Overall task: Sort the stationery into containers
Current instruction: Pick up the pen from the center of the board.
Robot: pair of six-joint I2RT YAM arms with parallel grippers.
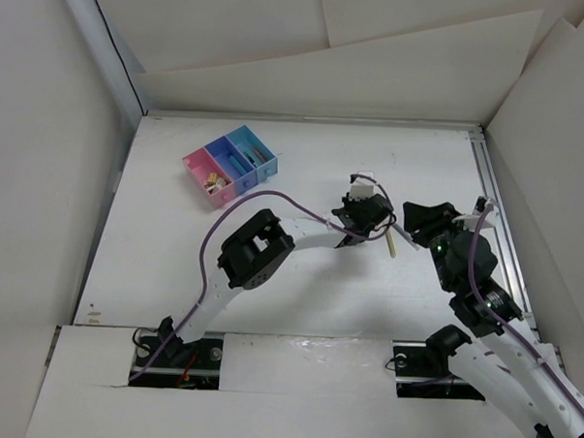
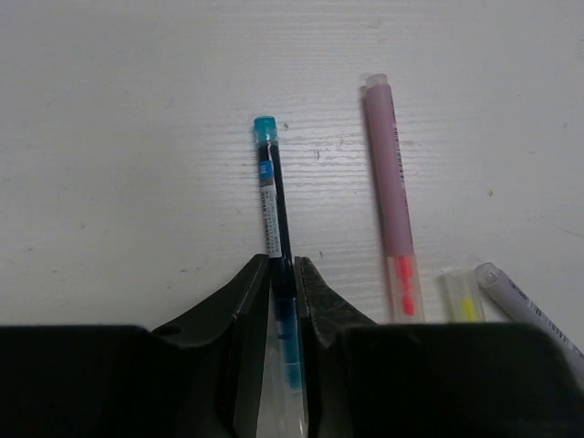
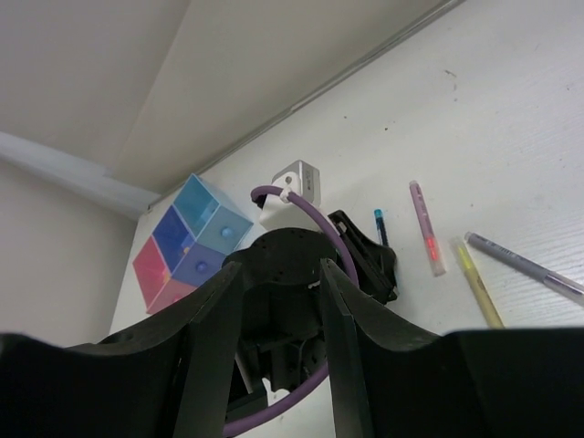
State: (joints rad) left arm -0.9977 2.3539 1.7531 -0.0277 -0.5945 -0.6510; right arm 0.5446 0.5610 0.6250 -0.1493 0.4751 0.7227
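Note:
My left gripper (image 2: 283,266) is shut on a dark pen with a teal cap (image 2: 271,196), held low at the table; the pen also shows in the right wrist view (image 3: 380,224). Right of it lie a pink pen (image 2: 391,182), a yellow stick (image 2: 461,303) and a clear grey pen (image 2: 525,308). In the top view the left gripper (image 1: 377,221) is at mid-table, with a cream stick (image 1: 392,245) beside it. My right gripper (image 1: 410,222) is open and empty just right of the left one. The joined bins, pink (image 1: 205,176), dark blue (image 1: 227,161) and light blue (image 1: 252,149), stand far left.
The pink bin holds small bits (image 1: 214,183). White walls surround the table, and a metal rail (image 1: 500,223) runs along its right edge. The left arm's purple cable (image 3: 315,214) and wrist fill the space in front of the right gripper (image 3: 278,269).

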